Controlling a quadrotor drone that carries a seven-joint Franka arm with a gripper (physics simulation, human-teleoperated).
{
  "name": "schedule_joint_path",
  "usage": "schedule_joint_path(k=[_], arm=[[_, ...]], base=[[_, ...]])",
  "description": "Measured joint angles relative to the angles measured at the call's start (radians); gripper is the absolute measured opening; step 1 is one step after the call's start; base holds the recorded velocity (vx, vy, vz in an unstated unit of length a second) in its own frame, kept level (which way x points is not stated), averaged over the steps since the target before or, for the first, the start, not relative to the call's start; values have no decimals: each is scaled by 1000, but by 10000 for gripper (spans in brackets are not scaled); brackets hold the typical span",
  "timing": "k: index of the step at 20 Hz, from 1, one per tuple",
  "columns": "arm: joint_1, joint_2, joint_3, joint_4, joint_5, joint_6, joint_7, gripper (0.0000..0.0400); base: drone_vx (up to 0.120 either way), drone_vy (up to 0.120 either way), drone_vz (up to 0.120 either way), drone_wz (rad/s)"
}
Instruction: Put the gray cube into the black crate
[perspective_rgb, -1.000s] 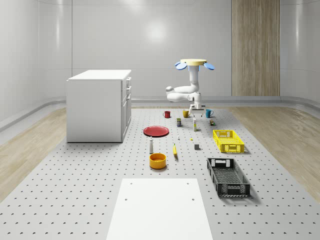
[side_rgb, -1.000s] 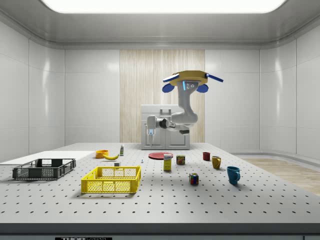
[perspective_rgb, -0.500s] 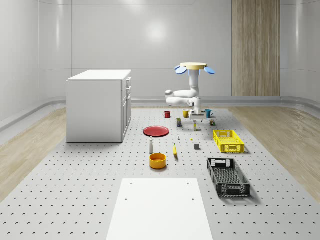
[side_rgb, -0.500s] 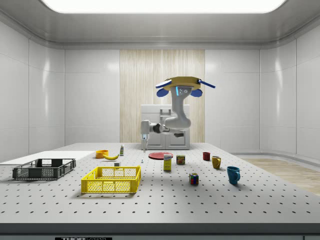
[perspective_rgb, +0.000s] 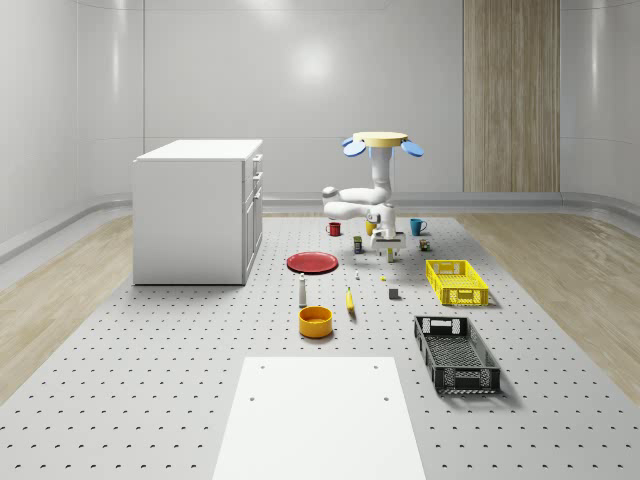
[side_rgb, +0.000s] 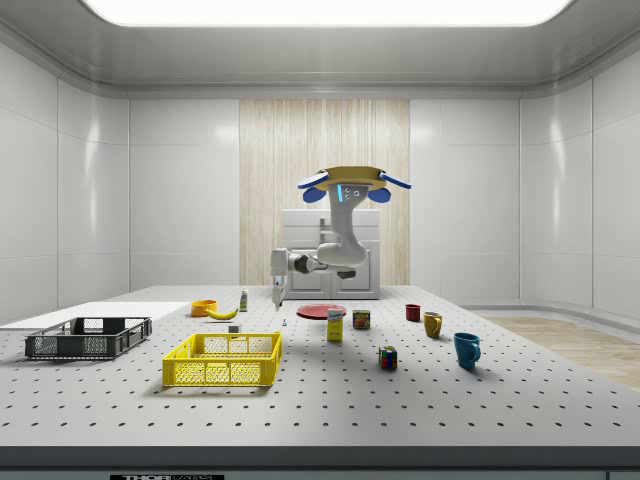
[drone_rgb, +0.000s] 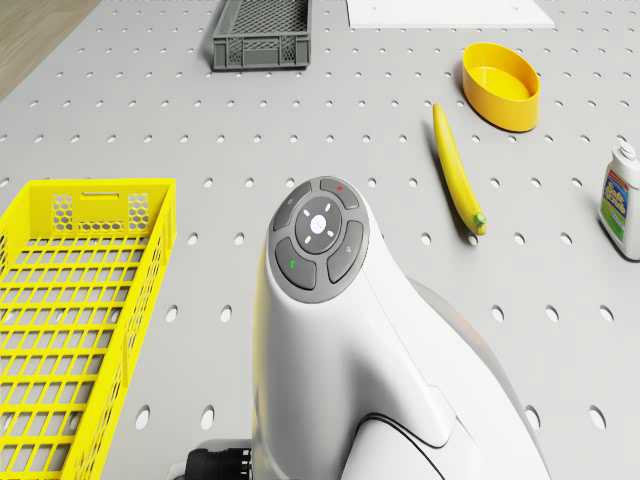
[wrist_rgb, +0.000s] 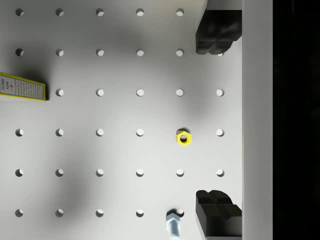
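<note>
Drone: I had the drone (perspective_rgb: 377, 142) hovering over the far half of the perforated table (perspective_rgb: 170, 380), above the cluster of cups and cans; in the side view it (side_rgb: 347, 181) hung in front of the white cabinet (perspective_rgb: 198, 210).
Arm: the white arm (side_rgb: 330, 250) bent down from the drone and reached toward the side view's left; from the drone camera I saw its button-topped link (drone_rgb: 320, 236).
Gripper: the gripper (wrist_rgb: 218, 120) pointed straight down, released, its two black fingertips (wrist_rgb: 218, 32) wide apart with nothing between them. I saw it (side_rgb: 277, 291) well above the table surface.
Under the gripper: a small yellow nut (wrist_rgb: 183, 137) lay on the table between the fingers' line, a steel bolt (wrist_rgb: 173, 224) near it, and the edge of a yellow box (wrist_rgb: 22, 90) off to one side.
Gray cube: it (perspective_rgb: 394, 294) sat on the table, nearer than the gripper, just left of the yellow crate (perspective_rgb: 456, 282) in the whole-scene view.
Black crate: it (perspective_rgb: 455, 353) stood nearer still, on the right side, apart from the cube.
Other items: banana (drone_rgb: 457, 172), orange bowl (drone_rgb: 500, 84), white bottle (drone_rgb: 621, 199), red plate (perspective_rgb: 312, 262).
</note>
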Motion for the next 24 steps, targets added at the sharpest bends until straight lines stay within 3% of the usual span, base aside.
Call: schedule_joint_path(k=[10, 18, 24], arm=[[-5, -23, 4, 1, 10, 21, 4, 400], [-9, -39, 7, 2, 17, 37, 8, 400], [-12, -50, 9, 2, 21, 47, 10, 400]], base=[[120, 24, 0, 0], [120, 0, -110, 0], [120, -7, 0, 0]])
